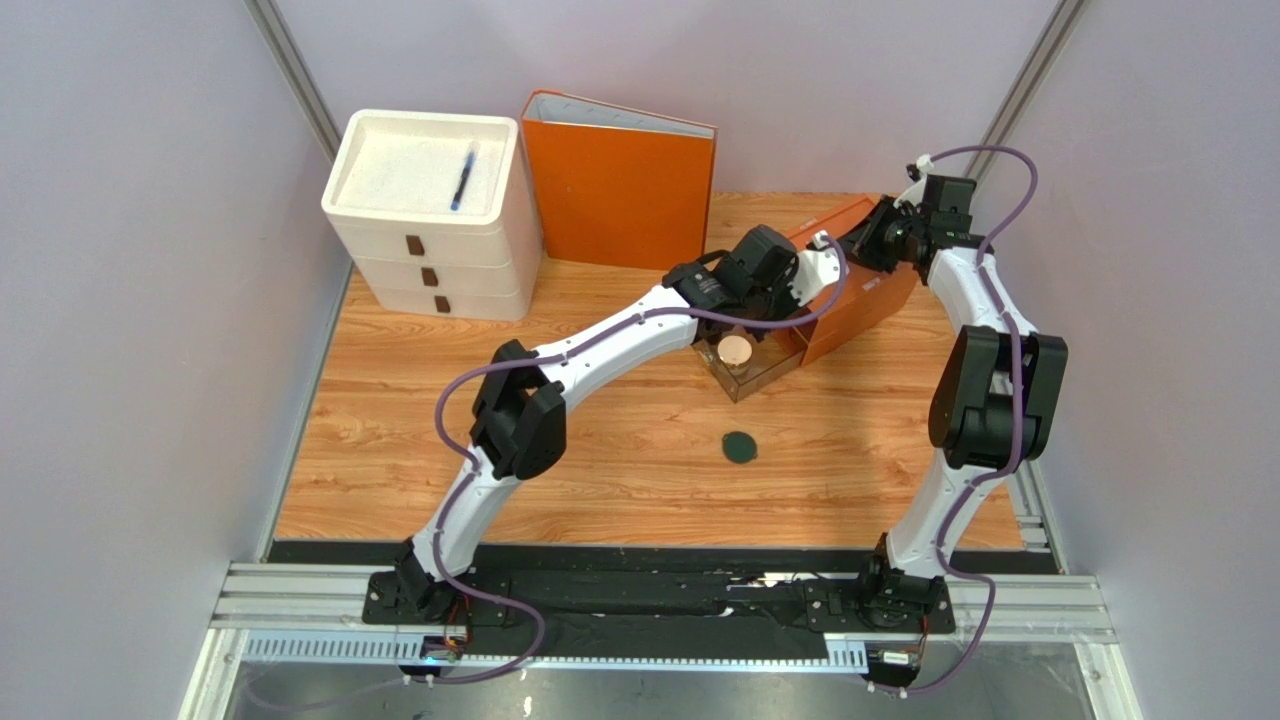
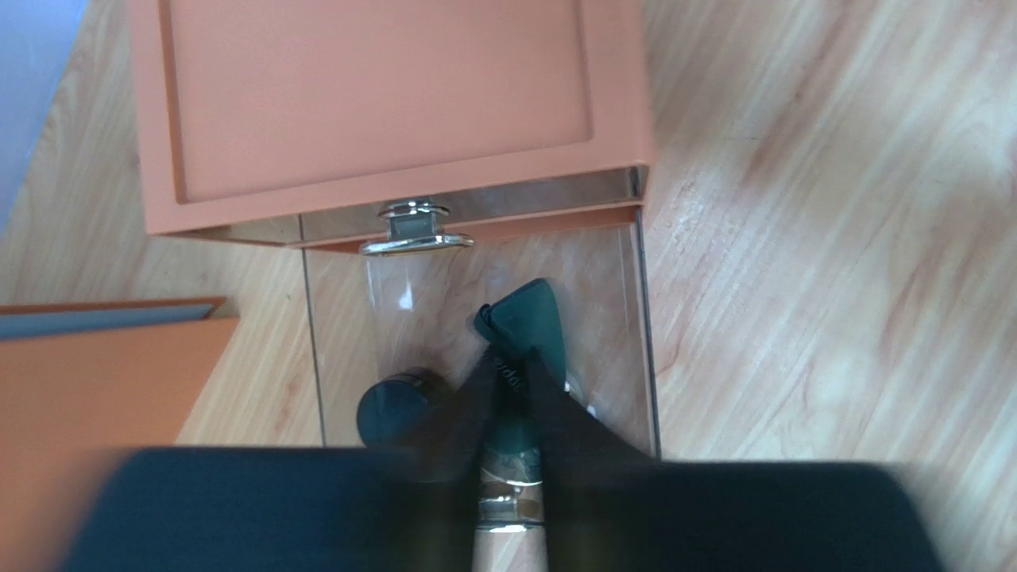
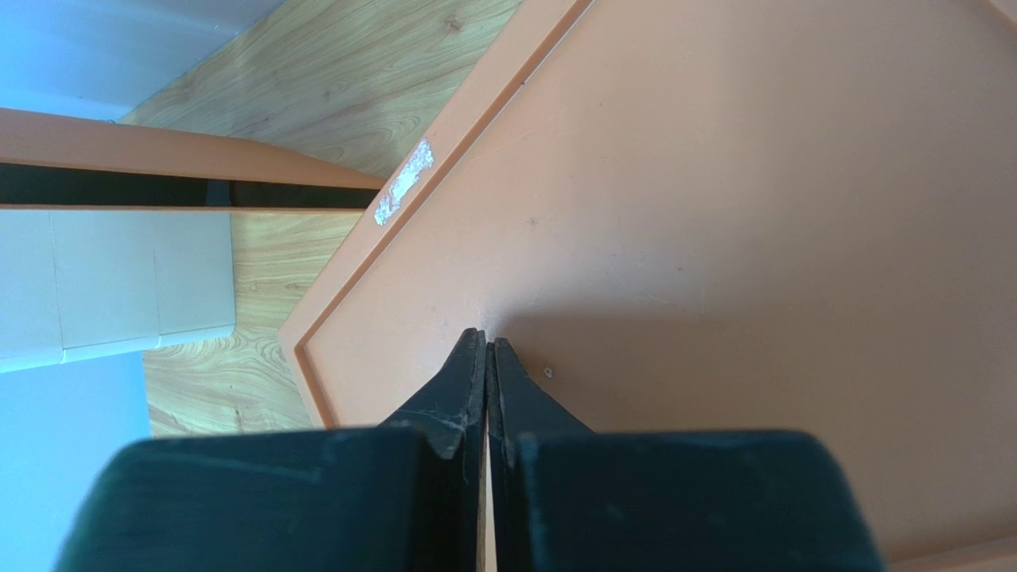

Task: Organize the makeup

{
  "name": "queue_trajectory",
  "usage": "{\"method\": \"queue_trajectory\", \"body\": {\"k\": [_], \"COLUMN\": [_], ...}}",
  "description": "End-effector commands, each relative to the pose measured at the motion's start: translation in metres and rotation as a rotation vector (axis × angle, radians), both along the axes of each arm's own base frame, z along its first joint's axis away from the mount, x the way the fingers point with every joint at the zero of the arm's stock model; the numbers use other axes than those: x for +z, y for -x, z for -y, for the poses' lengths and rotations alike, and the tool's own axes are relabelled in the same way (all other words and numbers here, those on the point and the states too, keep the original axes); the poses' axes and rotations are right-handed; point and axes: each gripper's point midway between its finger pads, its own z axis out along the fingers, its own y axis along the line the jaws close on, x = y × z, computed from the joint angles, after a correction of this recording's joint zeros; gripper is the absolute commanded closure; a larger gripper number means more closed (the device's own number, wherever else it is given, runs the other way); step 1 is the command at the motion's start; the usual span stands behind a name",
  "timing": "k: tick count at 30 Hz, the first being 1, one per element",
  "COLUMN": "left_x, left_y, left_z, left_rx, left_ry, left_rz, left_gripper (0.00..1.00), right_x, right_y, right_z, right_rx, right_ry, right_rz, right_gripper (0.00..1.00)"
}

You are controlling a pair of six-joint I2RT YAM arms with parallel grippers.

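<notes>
— Where do we stand with the makeup?

— We're in the loading step. The clear drawer (image 2: 597, 298) of the orange box (image 2: 382, 107) is pulled out. Inside it we see the black round pot (image 2: 398, 408) and, at the outer end, a beige foundation bottle (image 1: 735, 348). The dark green compact (image 1: 738, 447) lies alone on the tabletop (image 1: 601, 465), near the drawer but apart from it.

— And our end effectors?

— The left end effector (image 2: 516, 346) hangs over the drawer, narrow, its tips closed on a dark green tube. The bottle shows through the gap farther back, and to us it looks to rest in the drawer, not in a grip. The right end effector (image 3: 487, 346) is closed, tips pressed on the box's top, which we read as steadying it.

— So what next?

— We judge the compact comes next. The left arm must let go of the tube, rise clear of the drawer wall, spread wide and come down squarely on a low disc. It's thin, so a pinch could skid off. After that, the drawer wants pushing in.
</notes>
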Motion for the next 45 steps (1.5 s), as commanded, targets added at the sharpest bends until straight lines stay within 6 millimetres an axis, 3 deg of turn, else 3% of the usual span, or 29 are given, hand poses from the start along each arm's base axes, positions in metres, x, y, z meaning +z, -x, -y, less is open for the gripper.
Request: {"method": "queue_trajectory", "body": {"k": [1, 2, 3, 4, 11, 12, 14, 15, 16, 18, 20, 25, 27, 31, 33, 39, 45], "left_x": [-0.02, -0.022, -0.023, -0.024, -0.006, -0.012, 0.002, -0.008, 0.008, -0.001, 0.008, -0.015, -0.027, -0.047, -0.064, -0.107, -0.12], "left_y": [-0.003, -0.001, -0.001, 0.0, 0.006, 0.009, 0.015, 0.021, 0.026, 0.044, 0.061, 0.106, 0.125, 0.159, 0.176, 0.188, 0.173], "left_z": [0.008, 0.009, 0.01, 0.01, -0.006, -0.011, -0.02, -0.026, -0.031, -0.039, -0.045, -0.066, -0.068, -0.062, -0.057, -0.044, -0.031], "left_rx": [0.055, 0.048, 0.045, 0.041, 0.008, -0.002, -0.021, -0.032, -0.044, -0.097, -0.146, -0.213, -0.239, -0.319, -0.362, -0.385, -0.358], "left_ry": [0.0, 0.005, 0.005, 0.006, -0.03, -0.05, -0.052, -0.076, -0.059, -0.078, -0.067, -0.097, -0.106, -0.115, -0.142, -0.171, -0.18], "left_rz": [-0.055, -0.066, -0.066, -0.07, -0.016, -0.025, -0.006, -0.023, -0.01, -0.051, -0.061, -0.187, -0.245, -0.331, -0.352, -0.415, -0.383], "left_gripper": [0.49, 0.43, 0.01, 0.0, 0.01, 0.01, 0.01, 0.01, 0.0, 0.01, 0.04, 0.16, 0.29, 0.43, 0.43, 0.41, 0.41], "right_x": [-0.14, -0.14, -0.14, -0.14, -0.14, -0.14, -0.14, -0.139, -0.139, -0.14, -0.14, -0.141, -0.141, -0.141, -0.142, -0.14, -0.138], "right_y": [0.105, 0.105, 0.105, 0.105, 0.106, 0.106, 0.106, 0.106, 0.105, 0.106, 0.106, 0.106, 0.106, 0.106, 0.107, 0.107, 0.107], "right_z": [-0.007, -0.007, -0.007, -0.007, -0.006, -0.006, -0.006, -0.006, -0.006, -0.006, -0.006, -0.006, -0.006, -0.007, -0.007, -0.007, -0.007], "right_rx": [0.016, 0.017, 0.02, 0.019, 0.018, 0.017, 0.017, 0.018, 0.016, 0.016, 0.016, 0.015, 0.015, 0.016, 0.017, 0.017, 0.016], "right_ry": [0.052, 0.051, 0.051, 0.052, 0.057, 0.056, 0.056, 0.057, 0.058, 0.058, 0.058, 0.056, 0.057, 0.055, 0.056, 0.054, 0.056], "right_rz": [-0.585, -0.588, -0.585, -0.585, -0.587, -0.587, -0.587, -0.587, -0.586, -0.587, -0.587, -0.591, -0.589, -0.588, -0.59, -0.587, -0.58], "right_gripper": [1.0, 1.0, 1.0, 1.0, 1.0, 1.0, 1.0, 1.0, 1.0, 1.0, 1.0, 1.0, 1.0, 1.0, 1.0, 1.0, 1.0]}}
